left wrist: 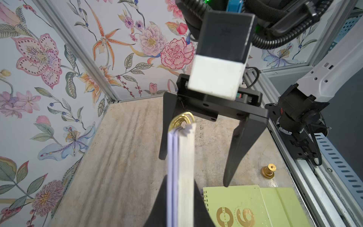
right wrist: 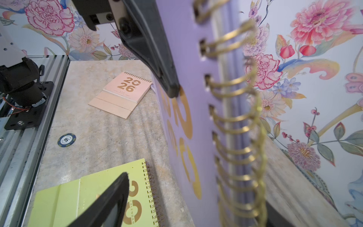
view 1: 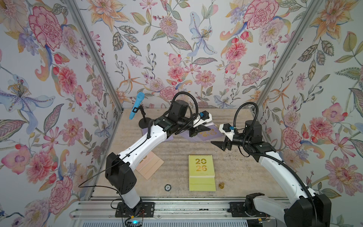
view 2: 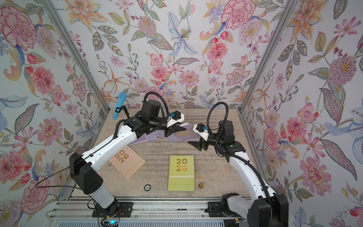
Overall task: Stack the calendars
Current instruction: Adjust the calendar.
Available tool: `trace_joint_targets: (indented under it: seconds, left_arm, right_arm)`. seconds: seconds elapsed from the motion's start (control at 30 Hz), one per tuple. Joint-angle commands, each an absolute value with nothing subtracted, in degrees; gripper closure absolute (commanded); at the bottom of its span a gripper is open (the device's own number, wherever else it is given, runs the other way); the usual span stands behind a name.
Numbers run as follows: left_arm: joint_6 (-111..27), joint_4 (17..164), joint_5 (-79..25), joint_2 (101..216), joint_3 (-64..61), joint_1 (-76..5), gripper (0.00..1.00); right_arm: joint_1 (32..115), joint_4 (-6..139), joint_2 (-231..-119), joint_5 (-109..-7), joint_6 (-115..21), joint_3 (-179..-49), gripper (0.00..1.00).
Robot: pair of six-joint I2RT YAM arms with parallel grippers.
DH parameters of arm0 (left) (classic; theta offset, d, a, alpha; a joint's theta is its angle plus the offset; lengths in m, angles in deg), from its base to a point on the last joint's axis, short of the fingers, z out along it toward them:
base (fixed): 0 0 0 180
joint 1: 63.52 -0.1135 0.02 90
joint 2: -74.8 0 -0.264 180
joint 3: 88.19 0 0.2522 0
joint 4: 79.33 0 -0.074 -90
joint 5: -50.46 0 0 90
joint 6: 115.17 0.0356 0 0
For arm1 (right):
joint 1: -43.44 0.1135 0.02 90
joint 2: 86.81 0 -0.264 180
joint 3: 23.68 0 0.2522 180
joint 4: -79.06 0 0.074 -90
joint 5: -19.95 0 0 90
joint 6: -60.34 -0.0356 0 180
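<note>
My left gripper (view 1: 202,130) (view 2: 176,130) (left wrist: 180,206) is shut on a lilac calendar (view 1: 209,135) (view 2: 184,134) (left wrist: 182,167) (right wrist: 186,59), held off the table at the back. My right gripper (view 1: 219,145) (view 2: 193,144) (right wrist: 186,212) is open, with its fingers (left wrist: 235,157) on either side of that calendar's gold spiral edge. One more lilac calendar lies under the left arm. A yellow-green calendar (view 1: 201,173) (view 2: 181,173) (left wrist: 245,206) (right wrist: 78,196) lies front centre. A peach calendar (view 1: 151,167) (view 2: 127,162) (right wrist: 121,94) lies front left.
A blue microphone on a black stand (view 1: 136,106) (view 2: 118,105) is at the back left. A poker chip (view 1: 167,187) (right wrist: 66,140) and a small brass weight (view 1: 221,185) (left wrist: 268,171) sit near the front edge. Floral walls close three sides and a metal rail (view 1: 176,208) runs along the front.
</note>
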State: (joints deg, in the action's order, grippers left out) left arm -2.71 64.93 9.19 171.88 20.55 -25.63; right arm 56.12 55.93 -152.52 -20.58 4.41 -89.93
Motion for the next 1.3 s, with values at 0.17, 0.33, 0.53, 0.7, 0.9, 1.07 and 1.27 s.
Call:
trace_joint_targets:
  seconds: [0.17, 0.33, 0.53, 0.7, 0.9, 1.07, 1.27]
  left_arm:
    - [-24.0, 85.0, 0.7, 168.6, 13.7, -27.0, 1.00]
    - [-42.8, 97.7, -6.4, 166.0, 6.8, -28.2, 1.00]
    - [-68.3, 97.5, -8.2, 169.1, 7.3, -32.0, 1.00]
    - [-85.4, 108.5, -8.2, 168.4, -0.2, -32.1, 1.00]
    - [-104.5, 123.1, -11.1, 165.6, -11.4, -32.0, 1.00]
    - [-111.4, 128.5, -13.2, 161.4, -19.6, -31.9, 1.00]
    - [-115.2, 134.0, -13.9, 159.2, -25.7, -31.3, 1.00]
  right_arm:
    - [49.8, 76.1, -144.5, -26.1, -14.8, -79.1, 0.09]
    - [44.5, 80.9, -142.5, -34.2, -39.2, -75.8, 0.02]
    - [43.4, 65.2, -150.8, -32.4, -60.4, -85.1, 0.00]
    - [46.0, 71.7, -155.8, -26.2, -75.3, -85.3, 0.02]
    - [51.7, 73.5, -155.4, -30.0, -78.5, -85.3, 0.00]
    - [53.2, 76.8, -155.5, -29.0, -81.3, -82.8, 0.01]
    - [53.3, 81.6, -157.3, -27.3, -85.6, -80.9, 0.03]
